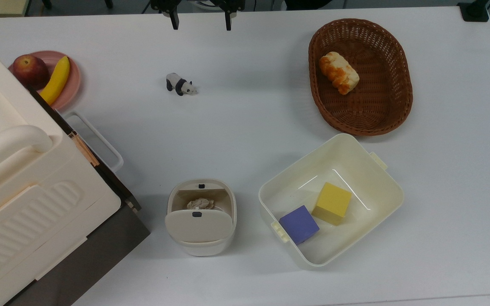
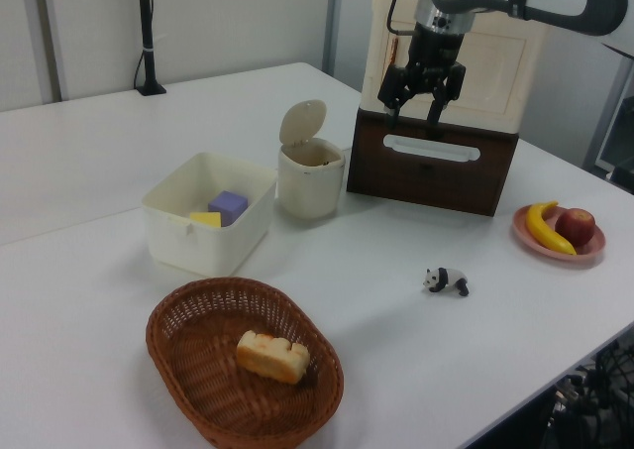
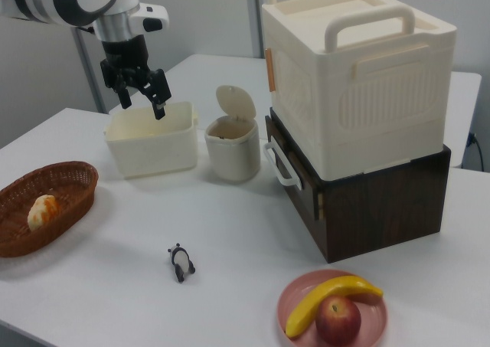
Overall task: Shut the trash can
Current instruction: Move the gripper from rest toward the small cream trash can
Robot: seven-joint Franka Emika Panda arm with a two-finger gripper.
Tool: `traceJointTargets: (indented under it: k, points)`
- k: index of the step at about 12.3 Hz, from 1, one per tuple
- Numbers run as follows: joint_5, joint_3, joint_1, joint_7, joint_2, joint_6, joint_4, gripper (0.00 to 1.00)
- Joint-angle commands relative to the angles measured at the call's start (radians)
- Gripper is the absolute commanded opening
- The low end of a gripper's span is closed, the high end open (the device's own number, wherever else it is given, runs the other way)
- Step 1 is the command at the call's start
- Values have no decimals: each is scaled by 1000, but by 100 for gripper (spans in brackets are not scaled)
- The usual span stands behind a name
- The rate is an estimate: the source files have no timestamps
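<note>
- One trash can (image 1: 201, 217) stands on the white table (image 1: 245, 127), near the top view's lower edge, between the big cream ribbed box (image 1: 19, 191) and the cream tub (image 1: 331, 199).
- Two cubes lie in the tub: one yellow cube (image 1: 332, 203) and one purple cube (image 1: 299, 224), touching at a corner.
- One brown wicker basket (image 1: 398, 72) holds one piece of bread (image 1: 339, 72).
- One pink plate (image 1: 72, 80) carries one apple (image 1: 30, 70) and one banana (image 1: 56, 80).
- One small panda figure (image 1: 180, 84) stands alone on bare table, well apart from the trash can.
- The ribbed box sits on one dark brown wooden base (image 3: 375, 201) with a white handle (image 3: 279, 163) on its front.
- One gripper (image 2: 420, 97) hangs from the arm, pointing down and held high above the table; in the left view it appears in front of the ribbed box, and in the right view above the tub.
- Its two fingers (image 1: 174, 19) are spread wide apart and hold nothing.
- The gripper is well apart from the trash can and touches nothing.
- The trash can is a small cream-white bin with rounded corners, its body upright.
- Its flat lid (image 3: 233, 101) stands raised on its hinge, nearly upright, leaving the mouth open.
- A small dark button (image 1: 197, 214) sits on the lid, and a second dark mark shows on the opposite rim.
- A crumpled pale paper wad (image 1: 200, 204) lies inside the bin.
</note>
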Motion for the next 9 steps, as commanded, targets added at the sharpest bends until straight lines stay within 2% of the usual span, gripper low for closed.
traceJointTargets:
  k: [1,9]
  points:
    - [18,-8,10,-98,-17,-3,-21,100]
    - [22,-6,8,-100,-16,9,-21,100]
